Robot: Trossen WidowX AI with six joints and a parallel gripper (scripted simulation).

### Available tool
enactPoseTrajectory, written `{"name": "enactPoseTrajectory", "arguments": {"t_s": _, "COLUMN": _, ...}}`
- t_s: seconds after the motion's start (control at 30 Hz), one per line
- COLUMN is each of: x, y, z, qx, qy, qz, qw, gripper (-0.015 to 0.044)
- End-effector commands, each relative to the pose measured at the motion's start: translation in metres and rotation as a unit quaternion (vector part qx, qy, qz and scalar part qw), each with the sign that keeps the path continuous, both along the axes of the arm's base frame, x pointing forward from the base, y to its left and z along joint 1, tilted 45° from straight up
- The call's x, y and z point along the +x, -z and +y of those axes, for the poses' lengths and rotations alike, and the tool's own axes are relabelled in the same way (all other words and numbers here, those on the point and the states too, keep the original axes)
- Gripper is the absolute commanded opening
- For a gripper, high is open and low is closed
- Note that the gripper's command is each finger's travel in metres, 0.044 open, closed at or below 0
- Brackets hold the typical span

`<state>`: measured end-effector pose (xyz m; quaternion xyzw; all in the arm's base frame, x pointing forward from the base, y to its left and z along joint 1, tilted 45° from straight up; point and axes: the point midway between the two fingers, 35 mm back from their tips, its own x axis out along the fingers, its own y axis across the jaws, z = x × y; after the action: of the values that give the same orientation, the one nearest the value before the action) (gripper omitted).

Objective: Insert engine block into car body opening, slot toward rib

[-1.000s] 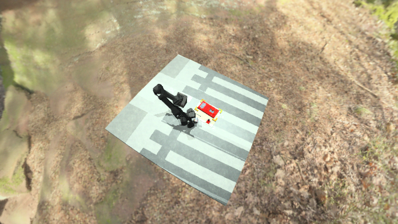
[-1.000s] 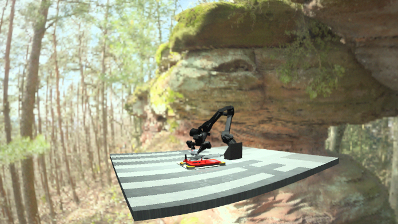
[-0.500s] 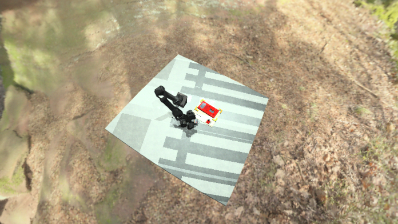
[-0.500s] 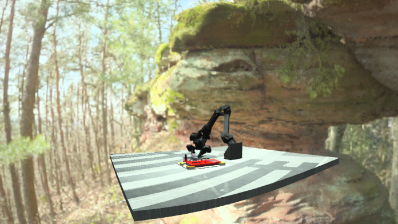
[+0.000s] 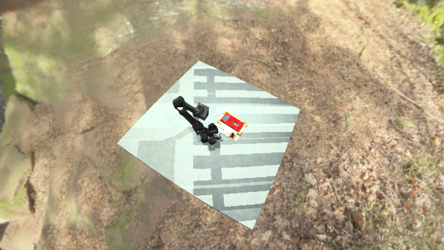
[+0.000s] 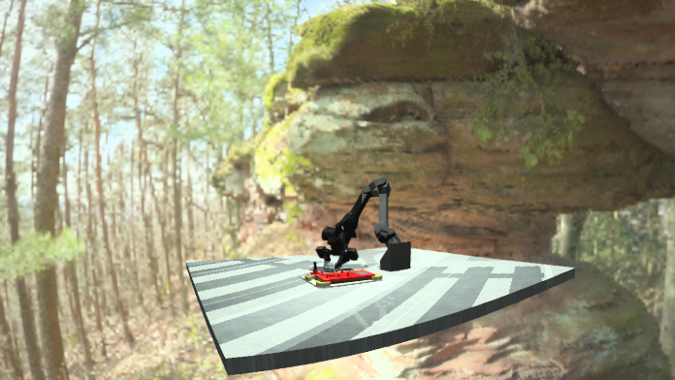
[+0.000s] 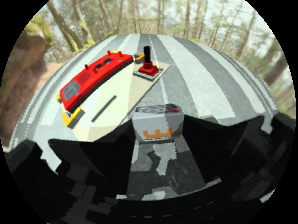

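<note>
The red car body (image 5: 230,118) (image 6: 358,276) (image 7: 81,79) lies flat, with a dark opening (image 7: 104,63) in its top. The rib cannot be made out. My gripper (image 5: 218,136) (image 6: 332,266) (image 7: 156,118) is shut on the grey engine block (image 7: 158,119), which has orange marking on its near face and a small red spot on top. In the exterior view the fingers are low, just behind the car body. The block is beside the board's edge, outside the car body. Whether it touches the table cannot be told.
The car body lies between yellow corner pieces (image 5: 239,133) (image 7: 73,118) on a cream board (image 5: 226,129) (image 7: 120,89). A red stand with a black post (image 7: 147,56) is at the board's far corner. A thin dark bar (image 7: 104,108) lies on the board.
</note>
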<state>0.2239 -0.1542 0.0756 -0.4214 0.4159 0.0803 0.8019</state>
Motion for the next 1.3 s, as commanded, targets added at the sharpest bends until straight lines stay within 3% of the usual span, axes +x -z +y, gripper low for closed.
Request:
{"name": "enactPoseTrajectory", "arguments": {"t_s": 0.0, "x": 0.000, "y": 0.000, "z": 0.000, "qx": 0.000, "qy": 0.001, "qz": 0.000, "qw": 1.000, "gripper": 0.0263}}
{"name": "enactPoseTrajectory", "arguments": {"t_s": 0.23, "x": 0.000, "y": 0.000, "z": 0.000, "qx": 0.000, "qy": 0.001, "qz": 0.000, "qw": 1.000, "gripper": 0.0440}}
{"name": "enactPoseTrajectory", "arguments": {"t_s": 0.77, "x": -0.025, "y": -0.035, "z": 0.013, "qx": -0.001, "qy": 0.005, "qz": 0.007, "qw": 1.000, "gripper": 0.0440}}
{"name": "enactPoseTrajectory", "arguments": {"t_s": 1.27, "x": -0.023, "y": -0.032, "z": 0.012, "qx": -0.002, "qy": 0.007, "qz": 0.007, "qw": 1.000, "gripper": 0.0440}}
